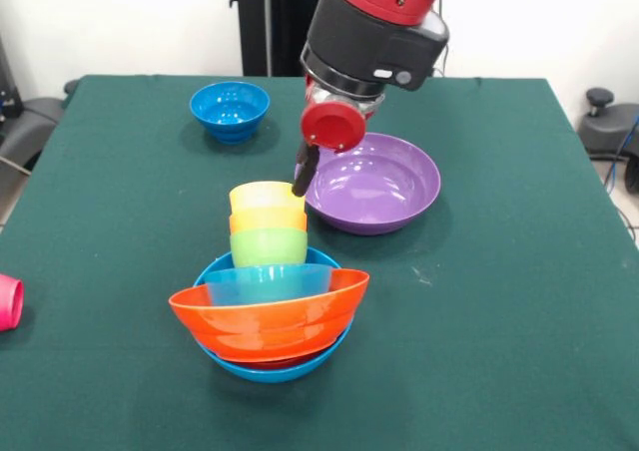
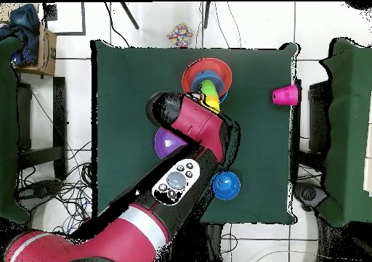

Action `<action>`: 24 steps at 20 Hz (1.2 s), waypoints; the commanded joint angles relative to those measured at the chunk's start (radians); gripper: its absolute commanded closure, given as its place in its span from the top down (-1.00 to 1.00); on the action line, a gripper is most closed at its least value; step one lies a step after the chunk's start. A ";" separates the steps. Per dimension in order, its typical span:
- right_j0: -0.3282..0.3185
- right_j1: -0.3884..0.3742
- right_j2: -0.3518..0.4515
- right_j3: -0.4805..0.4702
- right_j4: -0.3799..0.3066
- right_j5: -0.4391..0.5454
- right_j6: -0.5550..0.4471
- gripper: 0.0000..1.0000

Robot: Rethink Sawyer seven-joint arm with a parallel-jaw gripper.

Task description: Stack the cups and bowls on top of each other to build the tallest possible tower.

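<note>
The tower (image 1: 268,301) stands near the front middle of the green counter (image 1: 499,301): a wide light-blue bowl (image 1: 270,369) at the bottom, a tilted orange bowl (image 1: 268,323) in it, a smaller light-blue bowl (image 1: 268,283) inside that, then green cup (image 1: 268,245), orange cup (image 1: 266,219) and yellow cup (image 1: 264,197) nested upward. The pincer (image 1: 303,177) hangs from the red and black arm (image 1: 374,27) just right of the yellow cup's rim; one dark finger shows touching or nearly touching it, and whether the pincer is released or clenched cannot be told. The purple bowl (image 1: 374,184) lies right of the tower, farther back. A dark-blue bowl (image 1: 230,108) sits at the back, a little left of centre. The pink cup (image 1: 8,301) lies on its side at the left edge
</note>
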 commanded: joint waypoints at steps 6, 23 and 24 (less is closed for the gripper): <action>0.002 0.112 0.047 -0.082 0.020 0.090 0.250 1.00; 0.076 0.233 -0.108 -0.188 0.104 0.260 0.527 1.00; 0.076 0.229 -0.111 -0.189 0.103 0.275 0.535 1.00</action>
